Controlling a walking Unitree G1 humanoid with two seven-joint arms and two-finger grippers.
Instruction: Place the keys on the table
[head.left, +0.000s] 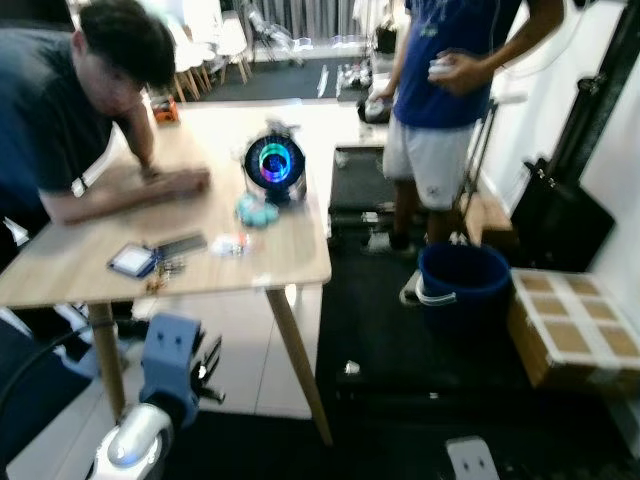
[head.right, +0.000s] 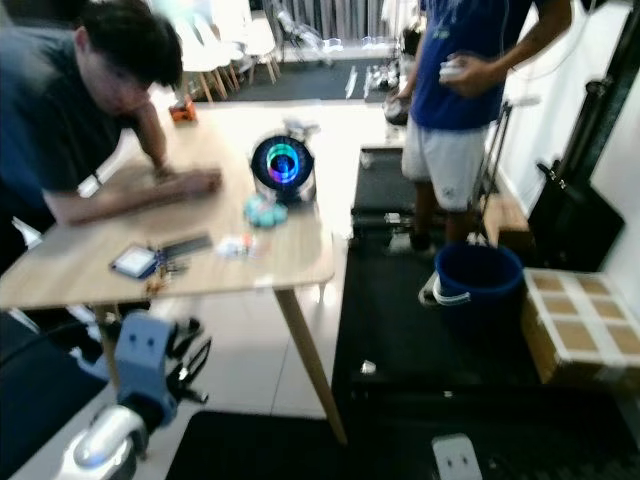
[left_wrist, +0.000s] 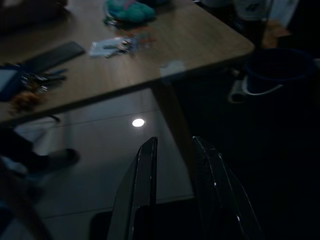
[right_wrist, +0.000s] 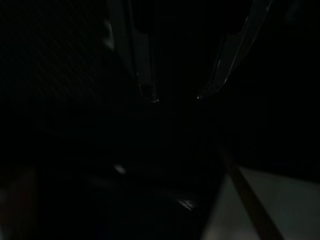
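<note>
A bunch of keys (head.left: 167, 268) lies on the wooden table (head.left: 300, 268) near its front edge, beside a blue-framed card holder (head.left: 132, 261). A second small bunch with a white tag (head.left: 228, 243) lies a little further right; the left wrist view has both, keys (left_wrist: 36, 80) and tagged bunch (left_wrist: 116, 46). My left gripper (head.left: 208, 366) hangs below the table's front edge, over the floor. Its fingers (left_wrist: 145, 180) stand open with nothing between them. In the dark right wrist view, my right gripper (right_wrist: 176, 99) has its two fingers apart and nothing visible between them.
A person leans on the table at the left, forearms on the top. Another person stands at the far right of the table. On the table are a black phone (head.left: 180, 243), a teal object (head.left: 256, 210) and a round glowing speaker (head.left: 272, 162). A blue bucket (head.left: 465, 282) and cardboard box (head.left: 572, 330) stand at right.
</note>
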